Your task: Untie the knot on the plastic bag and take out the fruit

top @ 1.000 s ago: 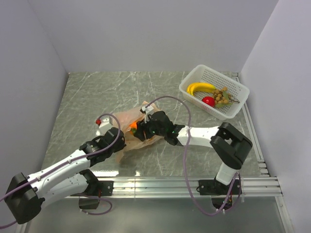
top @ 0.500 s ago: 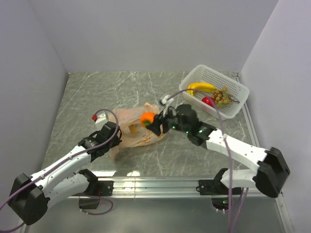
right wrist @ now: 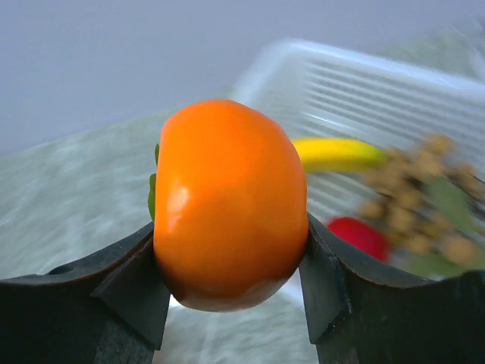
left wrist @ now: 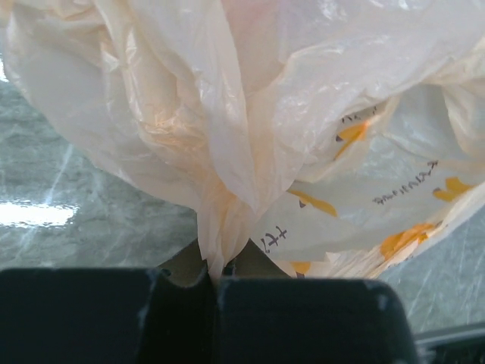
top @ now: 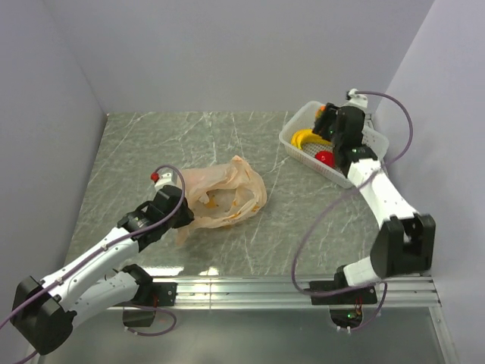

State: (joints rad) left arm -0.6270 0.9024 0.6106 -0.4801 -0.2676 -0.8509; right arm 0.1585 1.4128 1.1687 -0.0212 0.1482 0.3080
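Orange [right wrist: 227, 201]: seems firm, slick; right gripper [right wrist: 229, 254] clamps its middle.
Plastic bag [left wrist: 318, 98]: limp film; left gripper [left wrist: 217, 282] pinches a gathered fold.

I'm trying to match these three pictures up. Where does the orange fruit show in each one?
Top external: upper right; the orange is held above the white basket.
Left wrist: not in it; only the plastic bag shows.
Right wrist: dead centre, the orange gripped in the right pincer.
Shared landmark: the banana lying in the basket, seen from the top and the right wrist.
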